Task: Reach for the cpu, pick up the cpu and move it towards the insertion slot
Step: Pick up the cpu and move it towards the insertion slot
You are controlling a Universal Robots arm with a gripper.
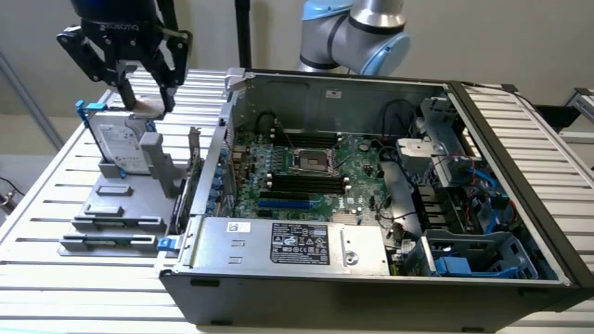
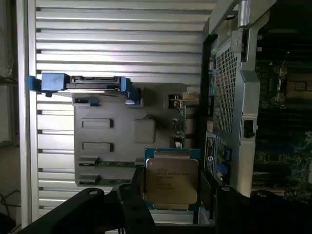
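Observation:
The cpu (image 2: 171, 181), a small square chip with a silvery top and pale edges, sits between my gripper's black fingers (image 2: 130, 207). My gripper (image 1: 149, 104) is shut on the cpu (image 1: 149, 105) and holds it lifted above the grey fixture (image 1: 121, 209) at the exterior view's left, outside the computer case. The insertion slot (image 1: 311, 162), a square socket with a shiny metal frame, lies in the middle of the motherboard, well to the exterior view's right of the gripper. The insertion slot (image 2: 292, 90) also appears dimly beyond the case wall in the wrist view.
A silver hard drive (image 1: 121, 142) with a blue frame stands upright in the fixture just below the gripper. The case's side wall (image 1: 225, 125) rises between gripper and motherboard. Black memory slots (image 1: 307, 184), cables and a drive cage (image 1: 478, 254) crowd the case interior.

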